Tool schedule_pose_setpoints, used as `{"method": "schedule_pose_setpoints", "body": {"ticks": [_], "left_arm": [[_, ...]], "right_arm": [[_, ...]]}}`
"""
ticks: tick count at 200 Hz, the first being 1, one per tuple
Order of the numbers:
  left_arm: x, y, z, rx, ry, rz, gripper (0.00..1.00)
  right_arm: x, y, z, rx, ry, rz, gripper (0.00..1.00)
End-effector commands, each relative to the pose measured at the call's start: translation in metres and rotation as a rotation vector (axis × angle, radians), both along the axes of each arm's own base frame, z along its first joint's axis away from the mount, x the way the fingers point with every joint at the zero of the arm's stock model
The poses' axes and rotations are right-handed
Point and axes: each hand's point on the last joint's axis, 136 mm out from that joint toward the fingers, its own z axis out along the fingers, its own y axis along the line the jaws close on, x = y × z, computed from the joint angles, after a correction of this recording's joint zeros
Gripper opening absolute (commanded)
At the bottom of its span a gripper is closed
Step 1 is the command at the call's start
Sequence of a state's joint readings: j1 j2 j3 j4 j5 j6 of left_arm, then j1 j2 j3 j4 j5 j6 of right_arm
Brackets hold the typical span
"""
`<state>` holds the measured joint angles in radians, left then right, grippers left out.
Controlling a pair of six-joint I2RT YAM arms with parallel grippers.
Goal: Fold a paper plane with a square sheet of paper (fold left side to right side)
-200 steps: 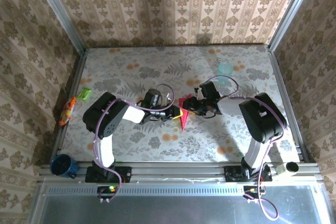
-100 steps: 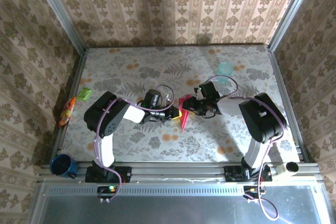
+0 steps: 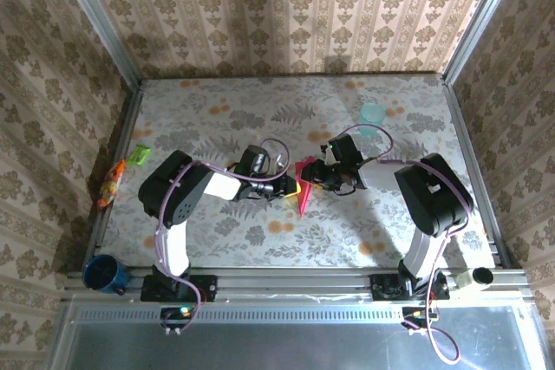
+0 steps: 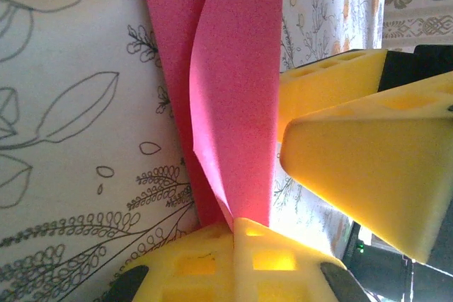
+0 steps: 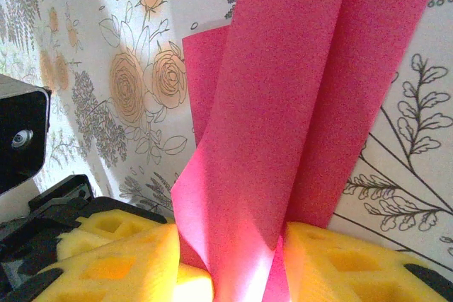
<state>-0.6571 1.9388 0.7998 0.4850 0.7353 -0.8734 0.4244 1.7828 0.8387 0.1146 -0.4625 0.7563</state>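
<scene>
Mid-fold: your left gripper is clamped on the paper plane, right gripper straddles it slack; next, flatten the crease

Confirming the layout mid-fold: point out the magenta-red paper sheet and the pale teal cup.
magenta-red paper sheet (image 4: 237, 104), left wrist view, middle of the lifted flap.
pale teal cup (image 3: 372, 114), top external view, its open mouth.

We are getting bright, even light from above on the desk, with soft shadows pooling beside the arms. Up close, the left hand is blurring and glowing overexposed at the frame edge, while the sheet of paper is showing grainy but sharp.
</scene>
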Motion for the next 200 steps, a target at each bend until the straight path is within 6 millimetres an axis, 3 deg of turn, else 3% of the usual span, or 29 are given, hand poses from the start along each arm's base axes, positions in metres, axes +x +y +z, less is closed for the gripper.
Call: {"method": "schedule_pose_setpoints", "body": {"ticks": [1,139,200], "left_arm": [[-0.007,0.013,-0.04,0.164,0.033,0.022,0.0],[-0.01,0.013,-0.063,0.267,0.067,0.038,0.0],[0.002,-0.004,-0.022,0.128,-0.071,0.027,0.0]], "right_arm": [[-0.01,-0.005,-0.007,-0.02,0.033,-0.009,0.45],[-0.011,-0.013,-0.002,-0.001,0.037,-0.043,0.43],[-0.008,-0.007,-0.013,0.016,0.059,-0.021,0.43]]}}
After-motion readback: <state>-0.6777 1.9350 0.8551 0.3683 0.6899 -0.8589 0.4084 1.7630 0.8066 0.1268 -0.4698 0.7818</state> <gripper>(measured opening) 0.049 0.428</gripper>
